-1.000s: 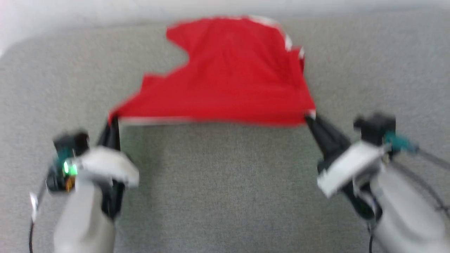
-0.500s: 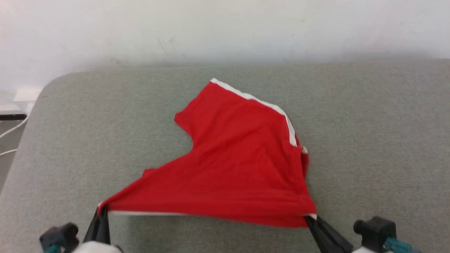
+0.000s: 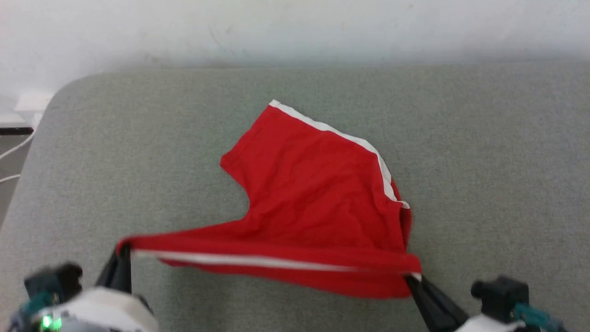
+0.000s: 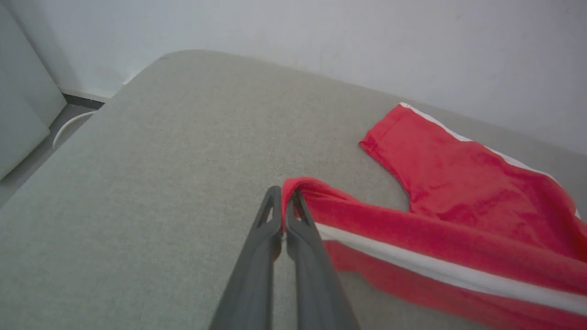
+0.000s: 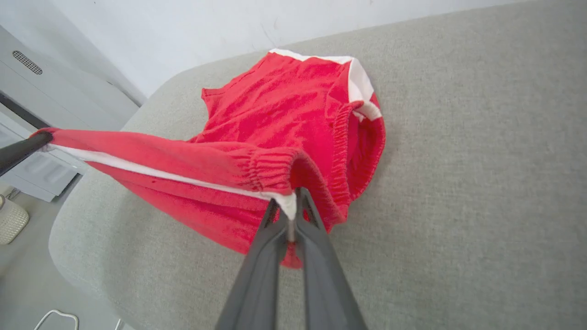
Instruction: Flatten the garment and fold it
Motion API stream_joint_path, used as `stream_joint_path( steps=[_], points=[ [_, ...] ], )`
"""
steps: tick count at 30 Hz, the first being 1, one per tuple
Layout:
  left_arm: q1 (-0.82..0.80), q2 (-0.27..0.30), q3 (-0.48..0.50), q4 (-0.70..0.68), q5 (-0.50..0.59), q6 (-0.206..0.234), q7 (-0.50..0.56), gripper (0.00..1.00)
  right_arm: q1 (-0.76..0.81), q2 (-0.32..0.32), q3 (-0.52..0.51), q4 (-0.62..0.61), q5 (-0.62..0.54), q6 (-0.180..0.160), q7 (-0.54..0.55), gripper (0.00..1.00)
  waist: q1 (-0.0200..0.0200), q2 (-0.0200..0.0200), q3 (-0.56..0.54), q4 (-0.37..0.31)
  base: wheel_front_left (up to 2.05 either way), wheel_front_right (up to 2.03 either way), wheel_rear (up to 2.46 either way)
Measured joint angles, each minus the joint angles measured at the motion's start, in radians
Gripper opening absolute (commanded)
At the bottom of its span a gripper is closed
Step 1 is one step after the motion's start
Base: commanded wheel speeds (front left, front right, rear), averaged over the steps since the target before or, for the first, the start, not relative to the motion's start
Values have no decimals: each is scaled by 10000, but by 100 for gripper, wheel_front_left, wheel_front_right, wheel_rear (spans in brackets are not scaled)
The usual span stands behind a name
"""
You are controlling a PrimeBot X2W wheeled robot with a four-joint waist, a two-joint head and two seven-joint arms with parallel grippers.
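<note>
A: Where is the garment (image 3: 318,203)?
B: It lies on the grey padded surface (image 3: 115,138). Its far part rests flat, with one leg pointing toward the wall (image 3: 295,27). The near edge is lifted and stretched in a line between the two claws.
A: How is the left gripper (image 3: 123,258)?
B: Its two fingers are pressed together on the left corner of the red cloth, just beside the white stripe (image 4: 412,261).
A: And the right gripper (image 3: 411,278)?
B: It is also clamped on the cloth, at the right corner, where the elastic waistband (image 5: 261,162) gathers. A bit of white trim sits between its fingers.
</note>
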State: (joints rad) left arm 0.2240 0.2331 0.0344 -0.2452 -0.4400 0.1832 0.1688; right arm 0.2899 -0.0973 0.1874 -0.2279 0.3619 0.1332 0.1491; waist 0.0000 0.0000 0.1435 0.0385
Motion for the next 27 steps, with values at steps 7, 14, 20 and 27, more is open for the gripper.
stream_joint_path(
  steps=[7,14,20,27],
  points=[
    [-3327,585,-435,1346,-36,-608,575,0,-2346,138,119,932,77,-4,-19,0,2,0,673,-273,0,0,0],
    [-6762,788,-932,3977,-134,-1227,1014,0,-4449,364,79,2475,366,-6,-184,0,3,0,1410,-709,0,0,0],
    [-8906,842,-1601,6345,113,-1664,1446,0,-5705,426,336,3672,731,-15,-407,0,2,0,1942,-1224,0,0,0],
    [-10704,823,-2021,8602,376,-1958,1350,0,-6574,439,1068,4763,1375,-17,-815,0,2,0,2495,-1882,0,0,0]
  ],
)
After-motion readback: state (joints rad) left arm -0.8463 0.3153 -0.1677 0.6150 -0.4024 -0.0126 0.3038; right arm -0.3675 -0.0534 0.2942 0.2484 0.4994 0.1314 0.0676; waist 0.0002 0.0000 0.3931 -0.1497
